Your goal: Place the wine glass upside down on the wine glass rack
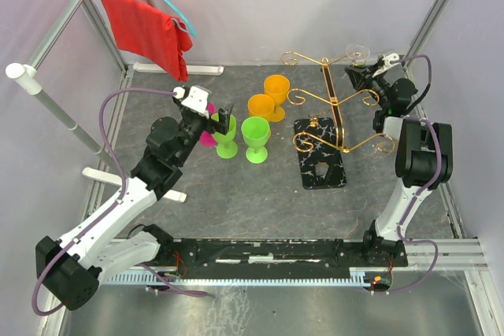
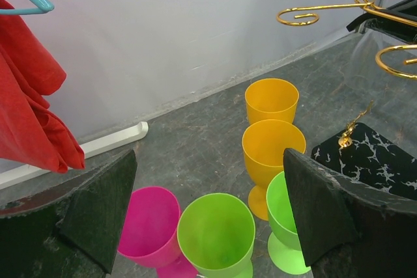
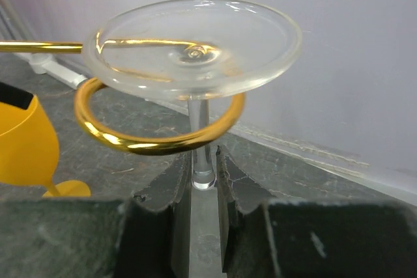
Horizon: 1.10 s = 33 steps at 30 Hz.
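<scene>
Inverted wine glass [image 3: 195,47], stem inside rack [image 1: 334,100] ring; right gripper [image 3: 203,162] clamps stem

Orange goblets [image 1: 277,88] beside green goblets [image 1: 255,131], red cloth [image 1: 146,29] hanging

Five goblets stand on the surface [image 1: 236,202], left of centre: two orange plastic goblets [image 1: 277,86], two lime-green plastic goblets [image 1: 255,133] and one pink plastic goblet [image 2: 148,222]. At the right are one clear glass wine glass [image 3: 195,47] and one gold wire wine glass rack [image 1: 313,147] on a black veined base. At the far left are one red cloth [image 1: 150,29] and one teal hanger [image 2: 26,11].
</scene>
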### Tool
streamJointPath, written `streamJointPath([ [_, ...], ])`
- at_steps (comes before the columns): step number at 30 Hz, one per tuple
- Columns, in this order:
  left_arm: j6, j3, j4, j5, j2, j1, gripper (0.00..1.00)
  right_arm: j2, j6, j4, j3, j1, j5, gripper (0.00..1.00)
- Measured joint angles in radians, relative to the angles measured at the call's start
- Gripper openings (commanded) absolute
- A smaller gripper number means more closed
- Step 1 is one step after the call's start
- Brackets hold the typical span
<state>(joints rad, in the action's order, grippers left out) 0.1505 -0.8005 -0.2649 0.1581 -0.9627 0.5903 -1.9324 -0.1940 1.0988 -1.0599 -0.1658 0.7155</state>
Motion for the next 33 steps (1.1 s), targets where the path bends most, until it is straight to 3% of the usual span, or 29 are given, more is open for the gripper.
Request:
streamJointPath([
  [14,0.0,0.0,0.0,0.0,-0.011,0.0,0.99,-0.001,-0.042,0.139,0.089,-0.021,-0.064,0.01],
  [21,0.0,0.0,-0.005,0.003,-0.015,0.0,1.0,-0.001,-0.08,0.221,0.129,-0.026,-0.039,0.1],
  [26,0.0,0.0,-0.008,0.009,-0.025,0.0,1.0,-0.001,-0.089,0.239,0.14,-0.025,-0.034,0.01],
  [33,0.0,0.0,-0.008,0.021,-0.047,0.0,1.0,-0.001,-0.085,0.244,0.14,-0.008,-0.029,0.01],
])
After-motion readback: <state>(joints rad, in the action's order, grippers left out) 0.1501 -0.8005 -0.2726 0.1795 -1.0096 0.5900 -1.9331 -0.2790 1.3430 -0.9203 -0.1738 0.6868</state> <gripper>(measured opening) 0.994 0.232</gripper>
